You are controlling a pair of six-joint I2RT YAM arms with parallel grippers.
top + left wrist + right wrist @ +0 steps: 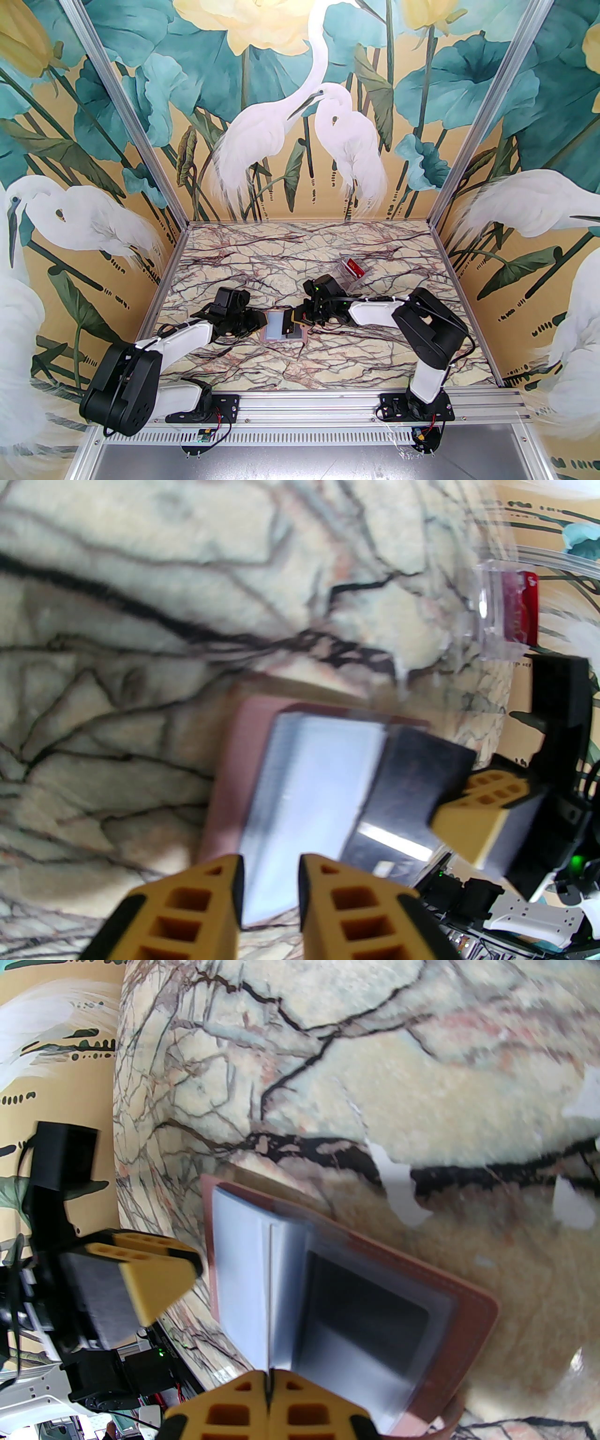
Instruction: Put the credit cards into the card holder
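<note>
The right gripper [269, 1396] clenches a black credit card [417, 775] on edge over the open card holder [473, 1316], and I cannot tell if the narrow-gapped left gripper [271, 878] grasps its pale sleeve [318, 780].

Right pincer [269, 1377] closed, left pincer [270, 863] ajar

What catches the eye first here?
The open card holder lies mid-table, a black card on edge above it. The right gripper pinches the black card. A red card sits in a clear box farther back on the right.
</note>
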